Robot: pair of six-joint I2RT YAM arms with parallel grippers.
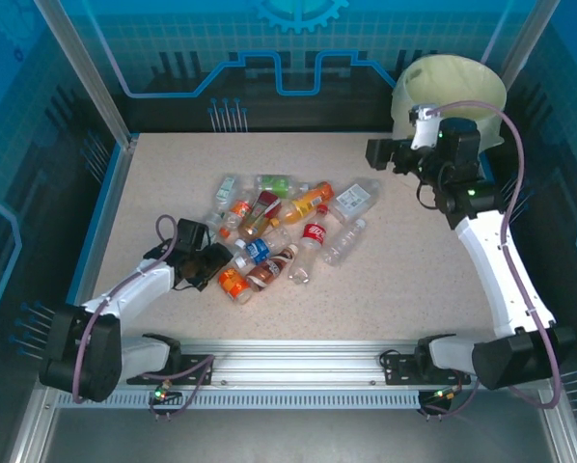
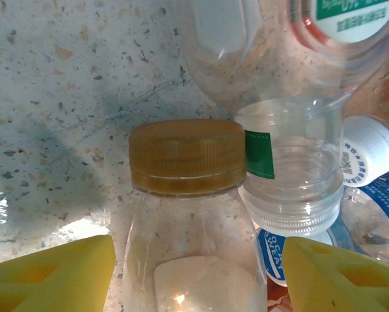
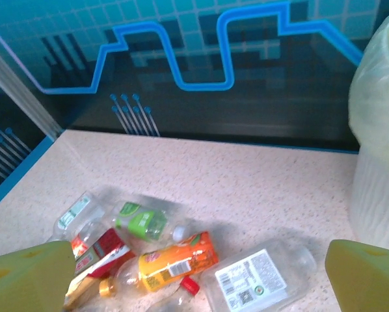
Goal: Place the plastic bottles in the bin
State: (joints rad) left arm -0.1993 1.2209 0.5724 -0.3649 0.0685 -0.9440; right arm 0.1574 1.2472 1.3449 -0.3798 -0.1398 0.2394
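Several plastic bottles (image 1: pixel 279 231) lie in a loose pile at the middle of the table. My left gripper (image 1: pixel 206 262) is low at the pile's left edge. In the left wrist view a clear bottle with a golden-brown cap (image 2: pixel 187 156) lies between the yellow fingers (image 2: pixel 58 273) of the left gripper (image 2: pixel 198 276), with a narrow gap on each side. My right gripper (image 1: pixel 390 154) hangs open and empty in front of the bin (image 1: pixel 453 87), which stands at the far right corner. The right wrist view looks down on an orange-labelled bottle (image 3: pixel 172 260) and a white-labelled one (image 3: pixel 256 279).
Glass walls with metal posts enclose the speckled table (image 1: pixel 173 174). Another clear bottle with a green label (image 2: pixel 292 162) and a white-capped one (image 2: pixel 370 149) lie close to the right of the bottle between the left fingers. The bin's wall (image 3: pixel 376 162) is at the right of the right wrist view.
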